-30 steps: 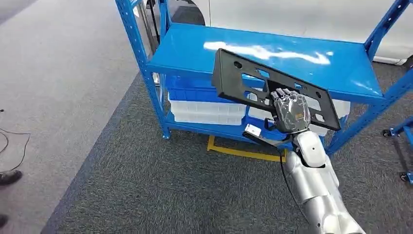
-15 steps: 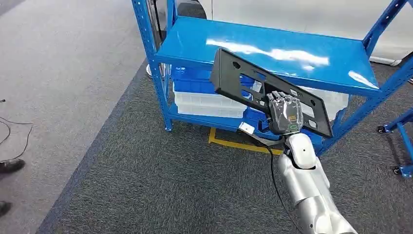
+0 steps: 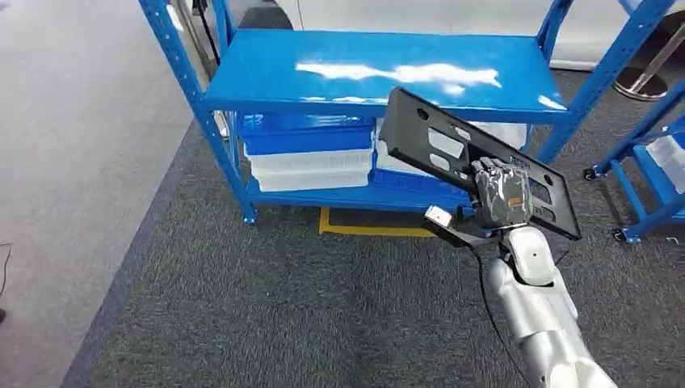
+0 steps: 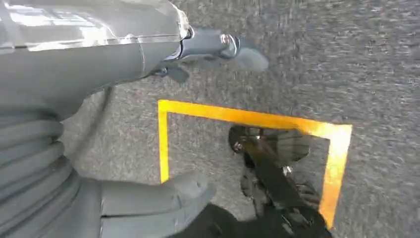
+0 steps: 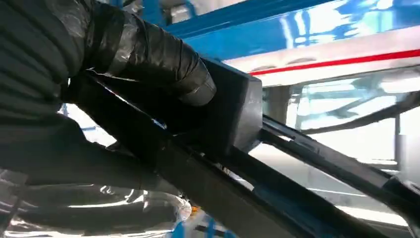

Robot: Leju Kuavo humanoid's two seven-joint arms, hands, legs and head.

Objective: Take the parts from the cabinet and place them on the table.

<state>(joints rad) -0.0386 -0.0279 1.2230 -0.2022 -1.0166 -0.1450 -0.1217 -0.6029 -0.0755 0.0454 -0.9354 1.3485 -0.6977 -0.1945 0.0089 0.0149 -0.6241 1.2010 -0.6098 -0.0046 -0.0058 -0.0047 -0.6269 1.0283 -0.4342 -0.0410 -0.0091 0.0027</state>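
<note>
The right hand [image 3: 502,192] gripped the black part [image 3: 452,153], tilted before the blue cabinet [image 3: 380,69]; the left hand [image 4: 124,74] apparently hung with fingers apart, holding nothing.

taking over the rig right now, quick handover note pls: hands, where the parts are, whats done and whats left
Right hand: grips the long black plastic panel, held tilted in the air in front of the blue rack, clear of its top shelf.
Left hand: holds nothing, hangs over the grey carpet near a yellow floor marking.
Done: panel is out of the rack.
Left: carry it to the table and set it down. Blue and white bins sit on the lower shelf; I can't tell what they contain.
</note>
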